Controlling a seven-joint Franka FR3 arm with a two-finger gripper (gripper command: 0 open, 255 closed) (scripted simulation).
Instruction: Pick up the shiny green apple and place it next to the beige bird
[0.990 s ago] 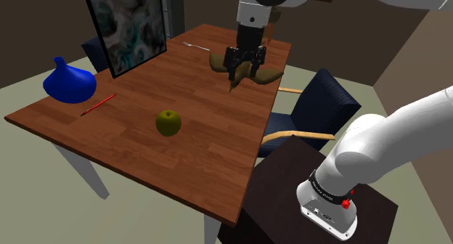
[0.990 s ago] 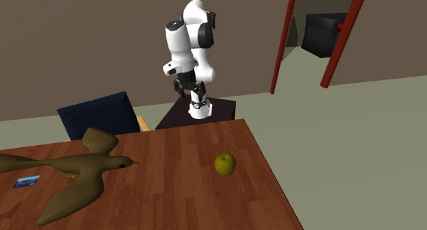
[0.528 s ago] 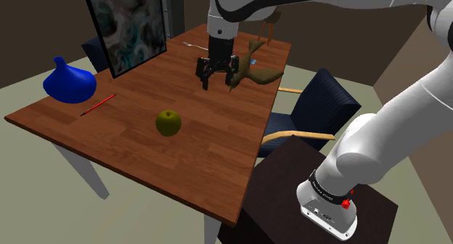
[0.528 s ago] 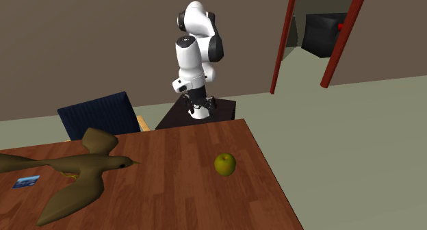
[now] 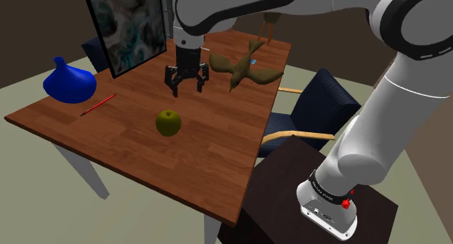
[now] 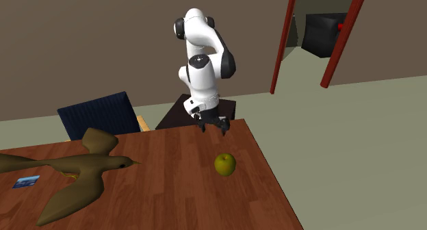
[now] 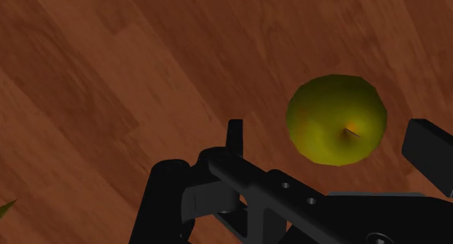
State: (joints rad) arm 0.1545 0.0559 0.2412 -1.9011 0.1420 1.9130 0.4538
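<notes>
A yellow-green apple (image 5: 168, 123) (image 6: 225, 163) rests on the brown wooden table (image 5: 131, 144). My gripper (image 5: 186, 90) (image 6: 213, 129) hovers open just above and beyond the apple, apart from it. Seen from the wrist, the apple (image 7: 336, 119) lies below, between the spread fingers (image 7: 234, 133), and neither finger touches it. The olive-brown bird (image 5: 243, 70) (image 6: 75, 174) lies with wings spread on the table, further toward the shoulder view's right.
A blue vase (image 5: 69, 81), a red pen (image 5: 98, 104) and a leaning framed picture (image 5: 127, 25) occupy the table's left side in the shoulder view. A small card (image 6: 26, 181) lies by the bird. Blue chairs (image 5: 319, 104) (image 6: 96, 116) stand at the table's edge.
The gripper has swung from over the bird toward the shoulder view's left and come down near the apple. The apple and the bird have not moved.
</notes>
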